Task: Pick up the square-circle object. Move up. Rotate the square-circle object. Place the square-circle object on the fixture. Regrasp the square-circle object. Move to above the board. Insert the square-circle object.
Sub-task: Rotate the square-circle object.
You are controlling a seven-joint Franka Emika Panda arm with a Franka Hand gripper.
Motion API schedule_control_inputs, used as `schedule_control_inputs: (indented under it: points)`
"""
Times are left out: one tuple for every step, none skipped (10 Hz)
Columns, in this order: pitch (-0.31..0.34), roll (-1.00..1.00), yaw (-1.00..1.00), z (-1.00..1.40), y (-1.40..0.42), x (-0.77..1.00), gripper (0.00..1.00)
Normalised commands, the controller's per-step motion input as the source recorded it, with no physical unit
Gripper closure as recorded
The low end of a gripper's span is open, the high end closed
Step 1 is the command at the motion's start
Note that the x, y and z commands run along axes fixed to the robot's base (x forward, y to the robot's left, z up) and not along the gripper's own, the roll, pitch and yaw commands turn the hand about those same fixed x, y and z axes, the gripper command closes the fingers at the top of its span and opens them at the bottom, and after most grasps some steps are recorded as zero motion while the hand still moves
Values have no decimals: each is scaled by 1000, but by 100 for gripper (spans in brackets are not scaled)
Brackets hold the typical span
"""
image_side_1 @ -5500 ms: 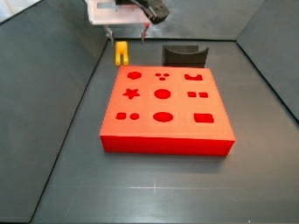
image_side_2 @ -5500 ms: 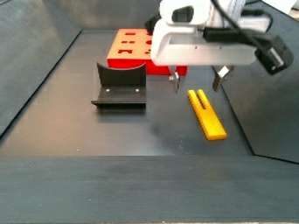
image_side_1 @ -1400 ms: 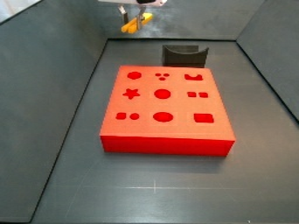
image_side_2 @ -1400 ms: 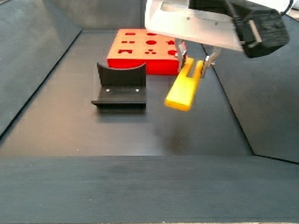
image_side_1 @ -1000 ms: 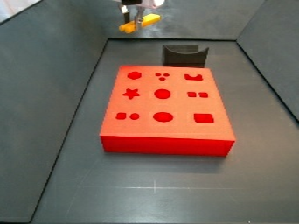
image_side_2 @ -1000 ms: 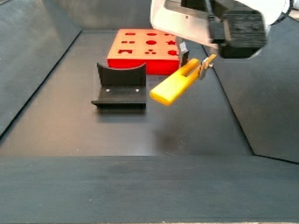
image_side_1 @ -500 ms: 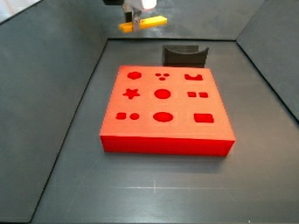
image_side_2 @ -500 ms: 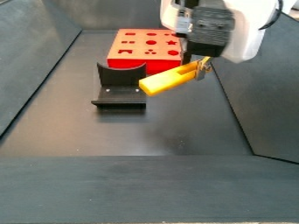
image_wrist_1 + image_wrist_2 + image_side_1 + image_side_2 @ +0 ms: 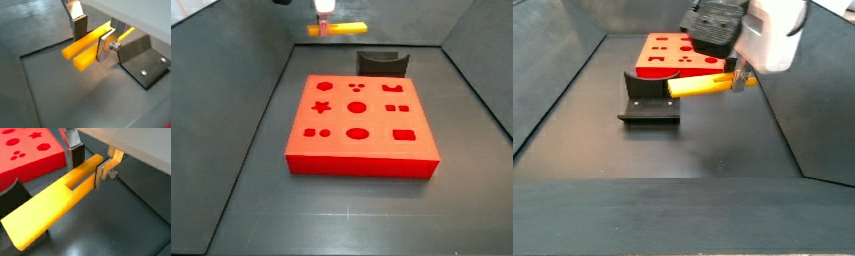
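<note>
You see the gripper (image 9: 738, 75) raised above the floor, jaws pinching the square-circle object (image 9: 702, 84) level, beside the fixture (image 9: 649, 98), near the board (image 9: 671, 52)

Raised clear of the floor, with the gripper (image 9: 738, 76) clamped on the level square-circle object (image 9: 700, 84). Just beside its free end, the fixture (image 9: 649, 97); behind that, the board (image 9: 676, 52). Open dark floor (image 9: 714, 150) below and toward the near side.
</note>
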Motion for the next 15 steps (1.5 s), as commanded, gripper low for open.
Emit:
schedule_control_inputs:
  points:
    - [-1, 0, -1000, -12, 17, 6, 100]
    - [-1, 0, -1000, -12, 17, 6, 100]
    - [-1, 0, -1000, -12, 17, 6, 100]
    - [-1, 0, -1000, -12, 17, 6, 100]
    - [-1, 0, -1000, -12, 17, 6, 100]
    - [-1, 0, -1000, -12, 17, 6, 100]
    - [-1, 0, -1000, -12, 17, 6, 100]
    - [-1, 0, -1000, -12, 17, 6, 100]
    - [-1, 0, -1000, -12, 18, 6, 100]
    - [-1, 0, -1000, -12, 18, 6, 100]
    - [-1, -1, -1000, -12, 17, 6, 100]
    - [-1, -1, -1000, -12, 18, 5, 100]
    - [-2, -1, -1000, -12, 18, 5, 100]
    - [-2, -1, -1000, -12, 18, 5, 100]
    - [-2, -1, -1000, -12, 18, 5, 100]
